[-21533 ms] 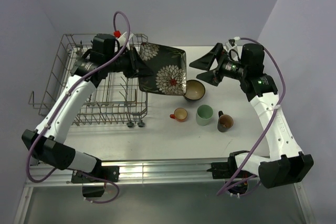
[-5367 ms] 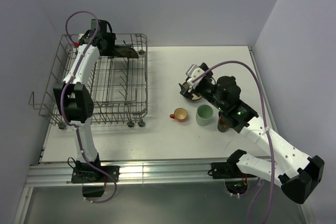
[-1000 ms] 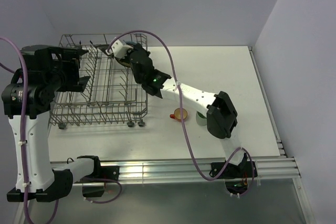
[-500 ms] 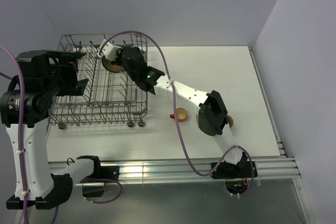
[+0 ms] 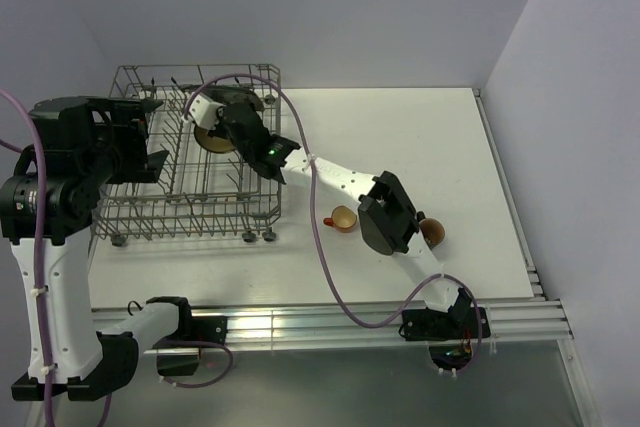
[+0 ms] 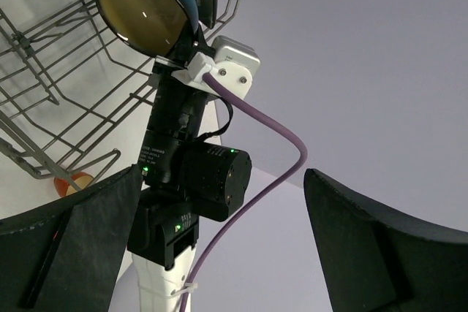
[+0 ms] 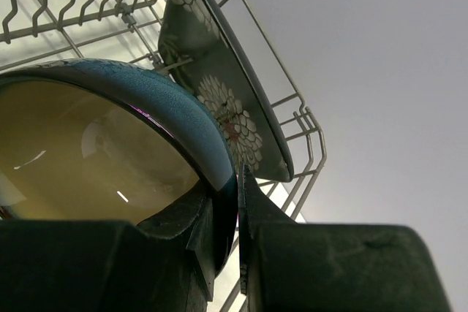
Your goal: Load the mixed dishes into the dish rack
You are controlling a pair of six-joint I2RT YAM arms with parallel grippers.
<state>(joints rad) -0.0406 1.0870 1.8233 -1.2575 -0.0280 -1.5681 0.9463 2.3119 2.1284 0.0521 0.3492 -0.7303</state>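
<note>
My right gripper [image 5: 220,127] reaches over the dish rack [image 5: 180,209] and is shut on the rim of the blue bowl [image 5: 211,138]. The bowl's tan inside faces up and leftward, among the tines at the rack's back. In the right wrist view the fingers pinch the bowl [image 7: 102,144] at its rim [image 7: 238,180]. The dark floral plate [image 7: 219,85] stands on edge just behind it, against the rack's back wall [image 5: 245,97]. My left gripper [image 5: 150,132] hangs open and empty above the rack's left side. The orange-red cup [image 5: 341,217] and brown cup [image 5: 433,232] sit on the table. The green mug is hidden.
The right arm's elbow [image 5: 385,212] hangs low over the table between the two cups. In the left wrist view the bowl [image 6: 142,9] and the right wrist [image 6: 190,180] fill the space ahead of my open left fingers [image 6: 387,246]. Walls close in at left and back.
The right gripper carried the bowl leftward from the table to inside the rack, and its elbow swung lower over the cups. The left arm rose and moved leftward, and its gripper opened.
</note>
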